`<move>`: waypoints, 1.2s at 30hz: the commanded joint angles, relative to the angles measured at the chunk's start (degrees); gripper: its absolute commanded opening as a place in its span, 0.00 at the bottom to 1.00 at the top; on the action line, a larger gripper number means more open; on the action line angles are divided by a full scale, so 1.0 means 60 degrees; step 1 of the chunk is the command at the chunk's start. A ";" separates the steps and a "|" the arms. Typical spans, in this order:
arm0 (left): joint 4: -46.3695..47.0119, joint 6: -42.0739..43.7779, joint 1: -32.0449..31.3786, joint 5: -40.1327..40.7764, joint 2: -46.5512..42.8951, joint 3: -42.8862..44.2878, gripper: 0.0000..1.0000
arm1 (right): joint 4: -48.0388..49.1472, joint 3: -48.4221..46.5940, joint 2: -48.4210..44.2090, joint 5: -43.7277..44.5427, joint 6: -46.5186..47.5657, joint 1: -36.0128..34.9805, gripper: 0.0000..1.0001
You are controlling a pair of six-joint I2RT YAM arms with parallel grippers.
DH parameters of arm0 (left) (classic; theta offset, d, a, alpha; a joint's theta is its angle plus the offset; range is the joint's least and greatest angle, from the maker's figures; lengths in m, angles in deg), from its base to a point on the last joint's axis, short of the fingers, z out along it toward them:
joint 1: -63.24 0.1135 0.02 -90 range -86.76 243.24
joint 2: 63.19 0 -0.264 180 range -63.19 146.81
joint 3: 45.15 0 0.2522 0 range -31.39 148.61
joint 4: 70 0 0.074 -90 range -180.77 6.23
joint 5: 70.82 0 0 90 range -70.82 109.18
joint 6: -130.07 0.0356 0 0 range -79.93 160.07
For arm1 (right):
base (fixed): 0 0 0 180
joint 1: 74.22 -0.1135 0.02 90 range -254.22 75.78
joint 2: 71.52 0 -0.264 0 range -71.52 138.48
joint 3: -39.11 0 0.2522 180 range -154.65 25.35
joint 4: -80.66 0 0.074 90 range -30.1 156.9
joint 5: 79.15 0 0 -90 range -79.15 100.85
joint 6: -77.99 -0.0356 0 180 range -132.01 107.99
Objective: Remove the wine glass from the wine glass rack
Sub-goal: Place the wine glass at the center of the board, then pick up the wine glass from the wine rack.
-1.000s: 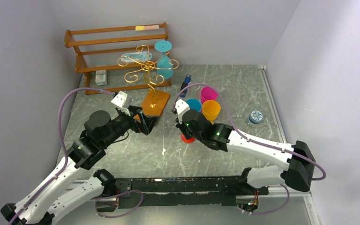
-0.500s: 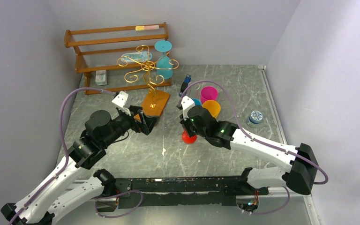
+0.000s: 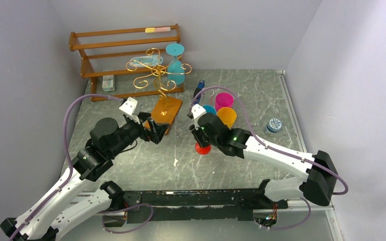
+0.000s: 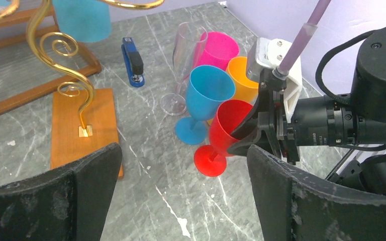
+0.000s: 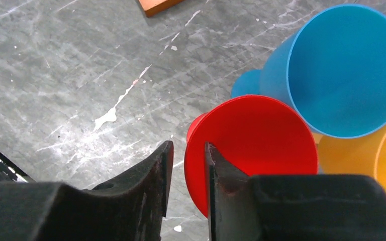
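The gold wire wine glass rack (image 3: 156, 75) stands on its orange-brown base (image 3: 167, 109) and also shows in the left wrist view (image 4: 83, 125). A teal wine glass (image 3: 176, 63) hangs upside down on its right arm. A red wine glass (image 3: 201, 147) stands on the table. My right gripper (image 3: 199, 126) straddles its rim (image 5: 241, 145), one finger inside and one outside. The jaws are narrowly apart, with a gap showing beside the cup wall. My left gripper (image 3: 156, 131) is wide open and empty beside the rack's base.
A blue glass (image 4: 206, 90), orange glass (image 4: 241, 75), pink glass (image 4: 218, 47) and clear flute (image 4: 183, 65) crowd behind the red one. A blue stapler (image 3: 198, 90) lies nearby. A brown slatted shelf (image 3: 125, 45) stands at the back wall, and a small round jar (image 3: 274, 124) sits to the right.
My right gripper has shifted slightly down-left over the red glass, whose foot has stayed in place. The left arm has hardly moved.
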 commanded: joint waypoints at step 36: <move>-0.4053 0.0191 0.3874 -0.2200 0.6442 0.9813 1.00 | 0.0693 -0.1097 -0.2043 0.2046 -0.2069 0.0065 0.64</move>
